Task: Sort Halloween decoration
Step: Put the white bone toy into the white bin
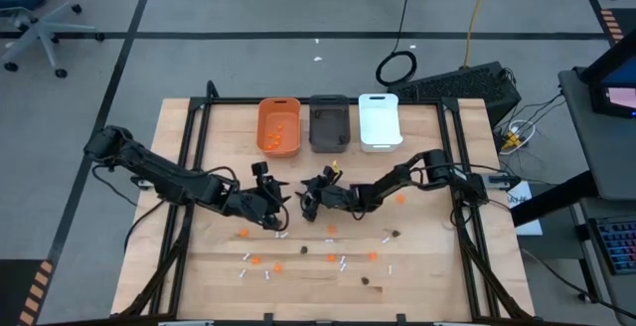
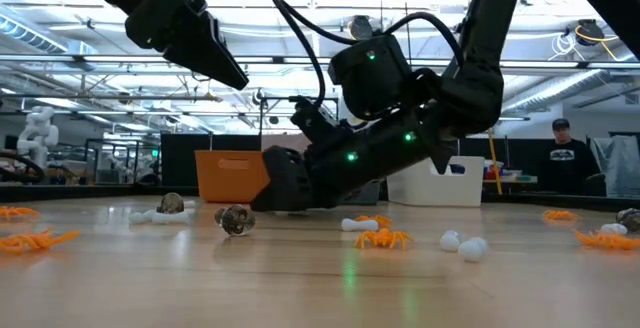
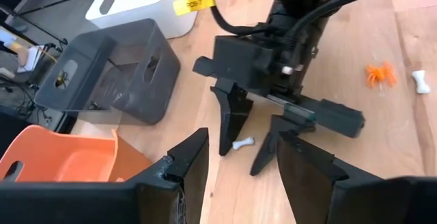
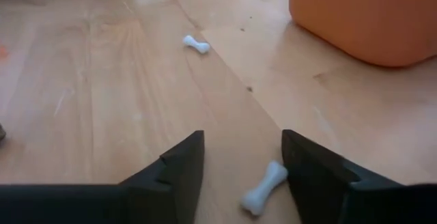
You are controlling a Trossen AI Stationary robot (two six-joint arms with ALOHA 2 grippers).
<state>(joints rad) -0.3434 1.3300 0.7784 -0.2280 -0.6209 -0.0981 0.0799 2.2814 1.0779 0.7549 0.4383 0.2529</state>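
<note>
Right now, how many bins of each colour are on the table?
Orange bin: 1
Dark grey bin: 1
White bin: 1
Total: 3

Wooden table: orange bin, grey bin, white bin at far edge; Halloween decoration scattered nearer.

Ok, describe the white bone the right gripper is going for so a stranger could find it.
Start at the orange bin on the table's far side. Just in front of it the right gripper hangs low, jaws open. The bone lies on the wood between its fingertips, the only white piece there; another bone lies farther off.
</note>
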